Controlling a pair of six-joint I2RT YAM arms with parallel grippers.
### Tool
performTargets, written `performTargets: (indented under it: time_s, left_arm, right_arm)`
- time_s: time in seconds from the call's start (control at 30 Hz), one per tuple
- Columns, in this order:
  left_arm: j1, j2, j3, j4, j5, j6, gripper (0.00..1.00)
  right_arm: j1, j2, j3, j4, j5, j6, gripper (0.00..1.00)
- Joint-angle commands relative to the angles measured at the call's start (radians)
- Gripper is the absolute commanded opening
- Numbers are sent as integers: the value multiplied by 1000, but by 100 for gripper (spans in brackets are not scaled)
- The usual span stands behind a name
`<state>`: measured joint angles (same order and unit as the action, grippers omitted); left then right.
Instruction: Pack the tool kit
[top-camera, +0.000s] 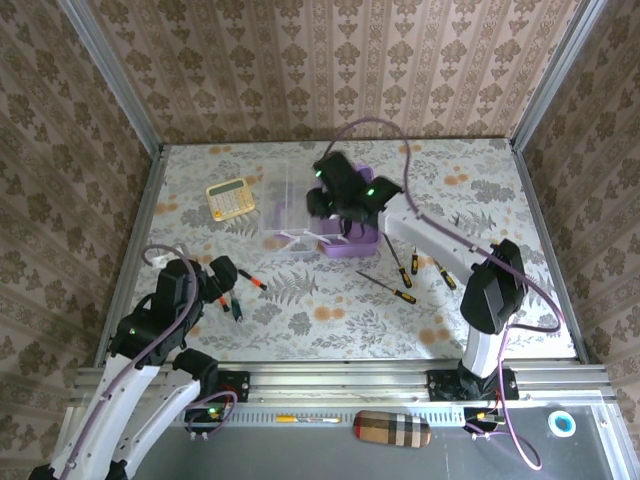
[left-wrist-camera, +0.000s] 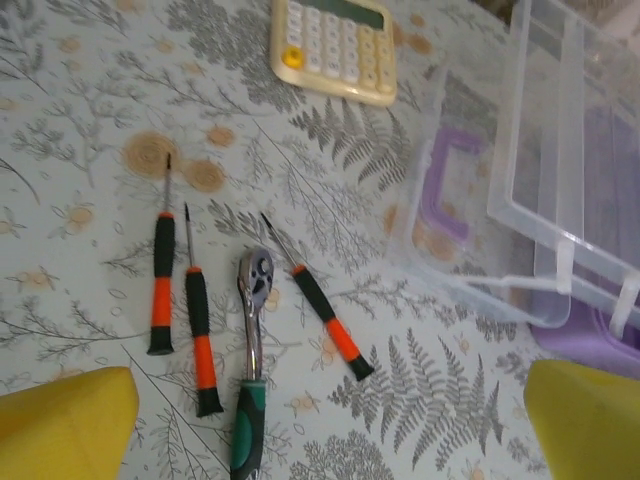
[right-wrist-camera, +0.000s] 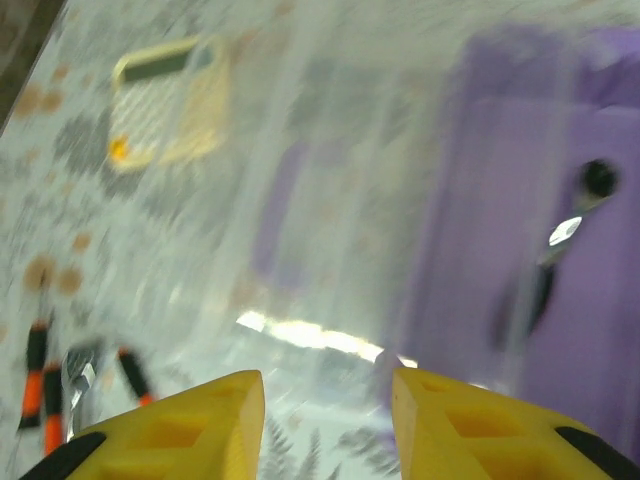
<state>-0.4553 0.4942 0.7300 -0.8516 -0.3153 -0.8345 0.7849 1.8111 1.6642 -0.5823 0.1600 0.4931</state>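
My left hand (left-wrist-camera: 325, 428) is closest: its two yellow fingers (left-wrist-camera: 65, 425) sit in the bottom corners of the left wrist view, spread wide with nothing between them. Just beyond them, on the floral surface (left-wrist-camera: 90, 130), lie four tools side by side with their tips pointing away. They are a ratchet wrench (left-wrist-camera: 252, 350) with a green-and-black grip, two black-and-orange screwdrivers (left-wrist-camera: 160, 290) to one side of it, and a third screwdriver (left-wrist-camera: 325, 315) angled off on the other. None of these touches the hand.

From the top camera, a loose group of more screwdrivers (top-camera: 403, 270) lies in front of the right arm, near the tool kit but outside it.

Farther out, at mid-surface, is the tool kit's purple box (top-camera: 352, 245). Its clear lid (left-wrist-camera: 560, 150) is swung open and lies beside the base on the calculator's side, with the purple handle (left-wrist-camera: 450, 185) showing through the plastic.

My right hand (right-wrist-camera: 328, 420) hangs over that box. Its yellow fingers (right-wrist-camera: 175, 425) are parted by a moderate gap and grip nothing. Past them I see the purple floor of the box with one dark tool (right-wrist-camera: 540, 290) lying in it. It has a shiny part, but the blur keeps me from naming it.

Farthest away, just past the lid, sits the yellow calculator (top-camera: 230, 198), well apart from both hands.
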Motion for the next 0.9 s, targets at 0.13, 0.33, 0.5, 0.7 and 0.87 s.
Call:
performTargets:
  time_s: [0.13,0.33,0.5,0.7,0.87]
  left_arm:
    - [130,-57,85,-113,-96,-15,100]
    - [267,-10,191,-113,-15,73,100]
    - [336,23,243,-132,101,110,100]
    - [358,13,207,-121,173,94,100]
    - [359,-28,161,-120,200,72,100]
  right_arm:
    - [232,38,-30,38,59,49,43]
    - [337,200,86,3,87,54,46]
    - [365,311,179,-42,111,32,52]
    - [375,456,332,-84,40,17,54]
    - [376,575,468,-143,3,13,54]
